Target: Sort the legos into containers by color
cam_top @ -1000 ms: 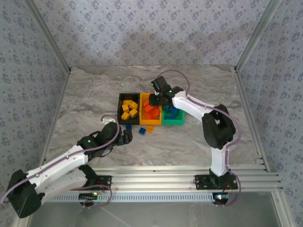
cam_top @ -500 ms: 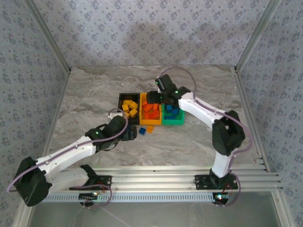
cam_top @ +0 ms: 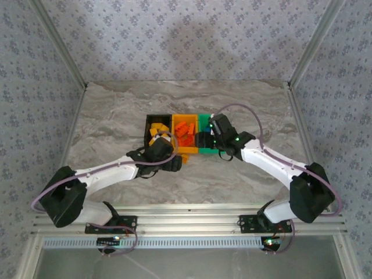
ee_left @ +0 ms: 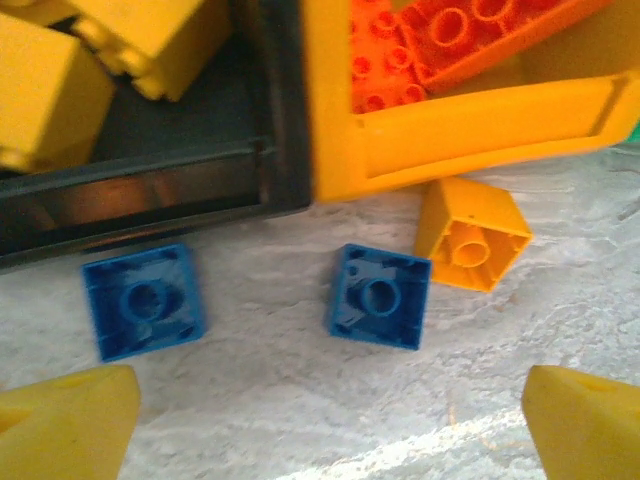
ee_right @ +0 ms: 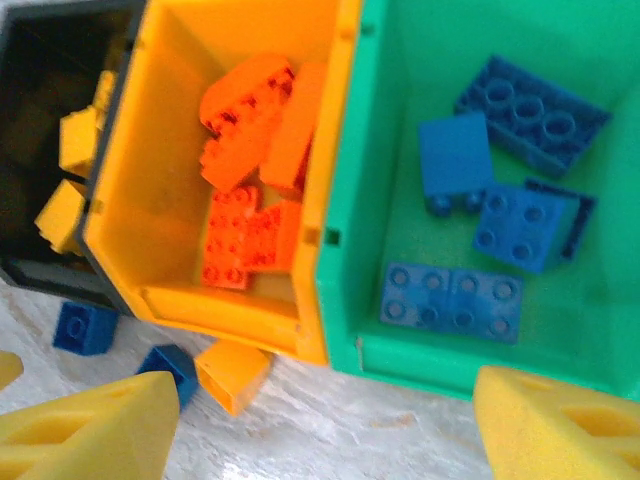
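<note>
The left hand (ee_left: pixel 325 430) is wide open and holds nothing. Its yellow fingertips (ee_left: pixel 62 425) hang over the table (ee_left: pixel 250 390), near the front of the bins.

Ahead of the open fingers, a blue brick (ee_left: pixel 143 301) lies just in front of the black bin (ee_left: pixel 150 185). A second blue brick (ee_left: pixel 380 296) lies just in front of the orange bin (ee_left: pixel 450 125). Both show their hollow side. A yellow-orange brick (ee_left: pixel 472 232) lies tipped over, right by the orange bin's front wall. I cannot tell if it touches the wall.

The right hand (ee_right: pixel 320 425) is wide open too, and it is empty. It hangs over the front edge of the orange bin and the green bin (ee_right: pixel 430 365).

Red bricks (ee_right: pixel 250 130) lie in the orange bin. Blue bricks (ee_right: pixel 455 295) lie in the green bin. Yellow bricks (ee_left: pixel 50 90) lie in the black bin.
</note>
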`<state>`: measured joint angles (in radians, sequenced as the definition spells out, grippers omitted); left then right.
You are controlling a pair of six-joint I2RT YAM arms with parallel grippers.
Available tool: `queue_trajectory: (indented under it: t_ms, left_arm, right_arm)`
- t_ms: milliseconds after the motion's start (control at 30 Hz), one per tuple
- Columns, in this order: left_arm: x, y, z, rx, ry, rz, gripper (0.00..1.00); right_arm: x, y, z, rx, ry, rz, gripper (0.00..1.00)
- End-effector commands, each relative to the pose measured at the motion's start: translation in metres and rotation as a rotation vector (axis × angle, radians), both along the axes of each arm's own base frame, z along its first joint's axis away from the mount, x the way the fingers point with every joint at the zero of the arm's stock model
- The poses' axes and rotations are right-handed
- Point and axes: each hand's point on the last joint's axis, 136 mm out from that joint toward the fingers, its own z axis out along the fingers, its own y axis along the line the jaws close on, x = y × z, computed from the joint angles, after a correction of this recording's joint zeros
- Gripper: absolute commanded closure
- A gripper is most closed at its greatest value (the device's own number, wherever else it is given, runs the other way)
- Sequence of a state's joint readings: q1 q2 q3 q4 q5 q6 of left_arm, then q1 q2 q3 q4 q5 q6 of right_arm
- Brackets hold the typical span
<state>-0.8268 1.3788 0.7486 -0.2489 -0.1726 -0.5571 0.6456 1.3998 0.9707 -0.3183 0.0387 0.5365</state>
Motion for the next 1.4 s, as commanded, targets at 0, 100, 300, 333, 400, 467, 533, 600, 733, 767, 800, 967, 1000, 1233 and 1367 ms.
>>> queue_trajectory:
  t_ms: [0,100,300,333,400,467,533,600,733,767,800,967,1000,1233,1367]
  left_arm:
    - [0.006,-0.021,-0.002,-0.041,-0.034,-0.081,0.08]
    - [0.009,-0.028,-0.009,-0.043,-0.038,-0.104,0.15]
    - [0.014,-0.028,-0.029,0.023,-0.021,-0.114,0.25]
    - [0.014,-0.027,-0.033,0.034,-0.017,-0.113,0.27]
    - [0.014,-0.023,-0.040,0.056,-0.011,-0.103,0.30]
    - [0.014,-0.022,-0.044,0.066,-0.010,-0.103,0.32]
    - [0.015,-0.023,-0.046,0.068,-0.012,-0.108,0.35]
    - [0.015,-0.024,-0.048,0.066,-0.013,-0.114,0.40]
    - [0.016,-0.026,-0.053,0.076,-0.007,-0.122,0.49]
    - [0.015,-0.026,-0.054,0.079,-0.005,-0.124,0.51]
    - [0.015,-0.026,-0.055,0.081,-0.003,-0.125,0.52]
    - [0.007,-0.024,-0.048,0.071,-0.011,-0.126,0.62]
    - [0.004,-0.023,-0.045,0.070,-0.012,-0.125,0.63]
    - [-0.015,-0.034,0.020,-0.040,-0.071,-0.139,0.66]
    - [-0.001,-0.060,0.068,-0.114,-0.129,-0.177,0.65]
  right_arm:
    - [-0.002,-0.007,0.013,0.032,-0.033,-0.040,0.20]
    - [-0.005,-0.011,0.013,0.031,-0.035,-0.046,0.20]
    - [-0.006,-0.018,0.017,0.027,-0.045,-0.062,0.20]
    - [-0.005,-0.018,0.018,0.030,-0.048,-0.064,0.20]
    - [-0.006,-0.020,0.020,0.030,-0.051,-0.067,0.20]
    - [-0.007,-0.022,0.022,0.031,-0.057,-0.072,0.20]
    - [-0.006,-0.024,0.025,0.031,-0.065,-0.079,0.20]
    - [-0.006,-0.027,0.027,0.032,-0.071,-0.086,0.20]
    - [-0.006,-0.031,0.030,0.032,-0.076,-0.096,0.20]
    - [-0.006,-0.033,0.030,0.033,-0.077,-0.099,0.20]
    - [-0.006,-0.033,0.030,0.034,-0.077,-0.102,0.20]
    - [-0.008,-0.038,0.030,0.035,-0.079,-0.114,0.20]
    - [-0.008,-0.040,0.030,0.035,-0.078,-0.116,0.20]
    - [-0.016,-0.055,0.023,0.024,-0.067,-0.153,0.20]
    - [-0.026,-0.069,0.014,0.024,-0.045,-0.198,0.20]
